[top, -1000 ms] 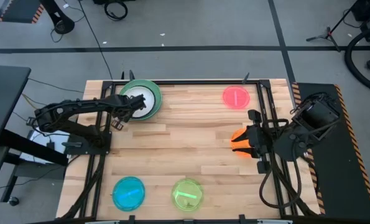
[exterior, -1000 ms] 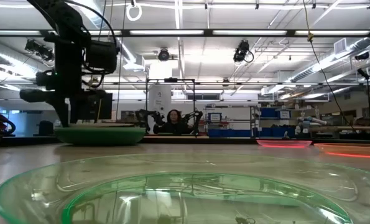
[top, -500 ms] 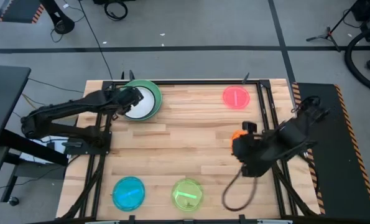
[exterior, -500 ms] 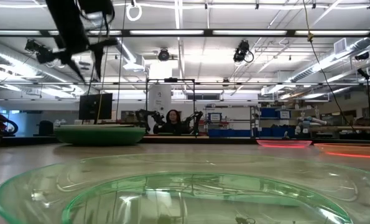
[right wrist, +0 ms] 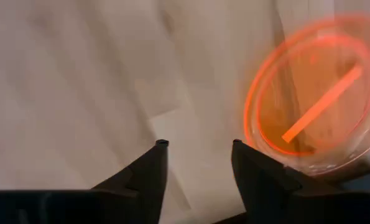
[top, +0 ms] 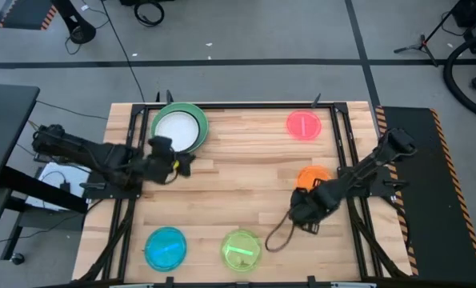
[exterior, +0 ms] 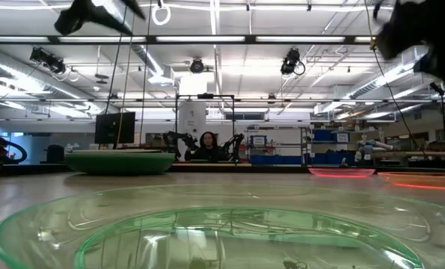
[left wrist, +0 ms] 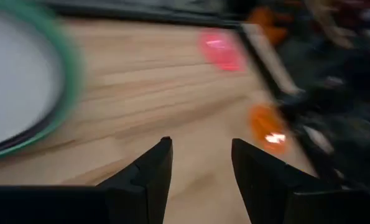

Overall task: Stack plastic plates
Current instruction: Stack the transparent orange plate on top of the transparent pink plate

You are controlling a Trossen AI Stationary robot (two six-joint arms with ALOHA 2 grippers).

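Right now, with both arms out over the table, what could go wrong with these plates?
1. The right tool is open and empty beside the orange plate; a sideways move could knock that plate instead of gripping it.
2. A cable loop hangs from the right arm close to the yellow-green plate and might drag it.
3. The left tool, open, sits just off the stack with the white plate on top; swinging back could clip its green rim.

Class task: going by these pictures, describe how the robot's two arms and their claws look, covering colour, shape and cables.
Both arms are dark, slim and jointed. A dark cable loops beside the right claw. The left claw and the right claw each end in two black, wedge-shaped fingers that taper to narrow tips. No markings are legible.
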